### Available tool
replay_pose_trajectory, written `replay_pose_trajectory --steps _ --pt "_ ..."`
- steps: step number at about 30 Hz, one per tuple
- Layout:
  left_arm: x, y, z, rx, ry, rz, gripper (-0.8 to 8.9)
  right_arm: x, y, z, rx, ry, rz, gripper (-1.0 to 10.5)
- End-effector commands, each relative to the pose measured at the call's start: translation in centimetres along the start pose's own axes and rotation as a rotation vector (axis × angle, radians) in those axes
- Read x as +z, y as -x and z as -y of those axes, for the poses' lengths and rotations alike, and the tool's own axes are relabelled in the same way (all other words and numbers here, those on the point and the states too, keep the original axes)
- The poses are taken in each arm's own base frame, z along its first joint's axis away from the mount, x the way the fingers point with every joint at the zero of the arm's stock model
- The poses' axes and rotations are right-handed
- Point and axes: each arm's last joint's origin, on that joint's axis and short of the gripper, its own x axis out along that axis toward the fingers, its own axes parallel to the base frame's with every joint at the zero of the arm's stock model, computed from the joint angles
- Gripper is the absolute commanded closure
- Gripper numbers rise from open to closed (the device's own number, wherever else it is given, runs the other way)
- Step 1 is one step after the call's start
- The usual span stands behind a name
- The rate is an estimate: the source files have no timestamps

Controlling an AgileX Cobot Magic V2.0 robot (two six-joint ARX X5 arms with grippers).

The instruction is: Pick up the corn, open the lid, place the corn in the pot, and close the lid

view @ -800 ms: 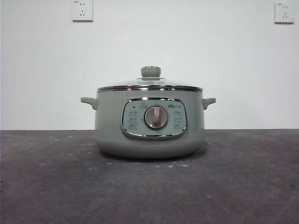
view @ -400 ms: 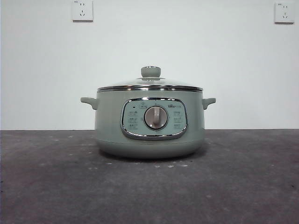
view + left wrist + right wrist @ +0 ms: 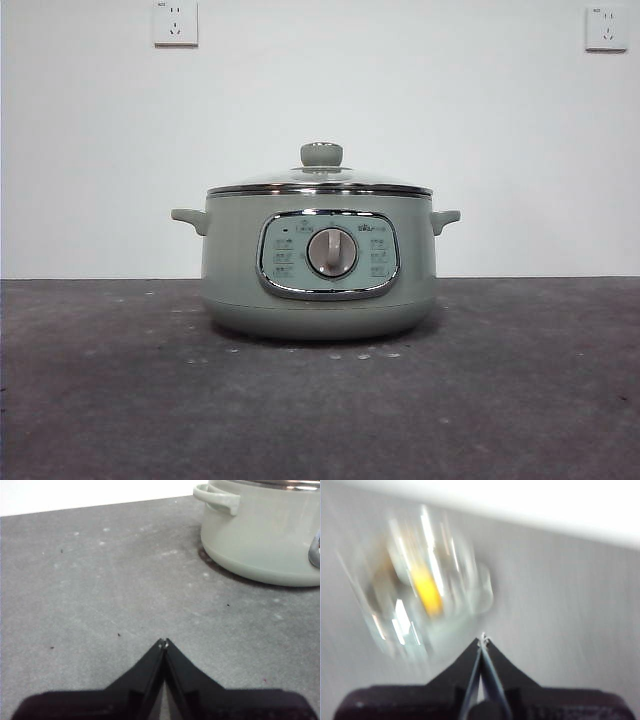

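- The pot (image 3: pixel 318 270) stands at the middle of the grey table (image 3: pixel 100 400) in the front view, upright, control panel and silver dial (image 3: pixel 332 252) facing the camera.
- The lid (image 3: pixel 320 182) sits closed on the pot, its metal rim level on the pot's top edge, the knob (image 3: pixel 321 154) at 12 o'clock above the dial.
- Two small side handles project at 9 o'clock and 3 o'clock of the pot body.
- The corn (image 3: pixel 427 590) shows only in the right wrist view, as a yellow streak seen through glass; that picture is heavily motion-blurred, but the shape around it reads as the lid on the pot, so the corn appears to lie inside.
- Left gripper (image 3: pixel 164 642): jaws pressed together, tips touching, nothing between them. It sits above bare table, well apart from the pot, of which one handle (image 3: pixel 217 497) and part of the wall are visible.
- Right gripper (image 3: pixel 483 639): jaws pressed together, holding nothing, well away from the blurred lid and not touching it.
- Neither arm appears in the front view.
- Two wall sockets (image 3: pixel 175 22) sit high on the white wall behind, at 10 o'clock and 2 o'clock of the pot.
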Motion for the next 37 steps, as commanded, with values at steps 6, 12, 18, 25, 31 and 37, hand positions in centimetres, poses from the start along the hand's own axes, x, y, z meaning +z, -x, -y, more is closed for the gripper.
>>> replay_pose_trajectory --steps 6,12,18,25,31,37 --pt "-0.5 -0.3 0.0 -0.004 0.014 -0.033 8.17 -9.8 -0.4 1.9 -0.144 -0.013 0.271 9.5" --pt "-0.6 -0.3 0.0 -0.005 0.016 -0.044 8.17 -20.4 -3.7 2.4 -0.279 0.015 0.342 9.5" --pt "-0.6 -0.3 0.0 -0.005 0.016 -0.044 8.17 -27.2 -7.1 2.5 -0.288 -0.019 0.263 9.5" --pt "-0.5 -0.3 0.0 -0.005 0.016 -0.043 8.17 -29.4 -8.3 2.5 -0.281 -0.049 0.239 9.5" --pt "-0.6 -0.3 0.0 -0.005 0.016 -0.044 8.17 -29.4 -8.3 2.5 -0.280 -0.049 0.238 9.5" --pt "-0.6 -0.3 0.0 -0.005 0.016 -0.044 8.17 -29.4 -8.3 2.5 -0.280 -0.049 0.238 9.5"
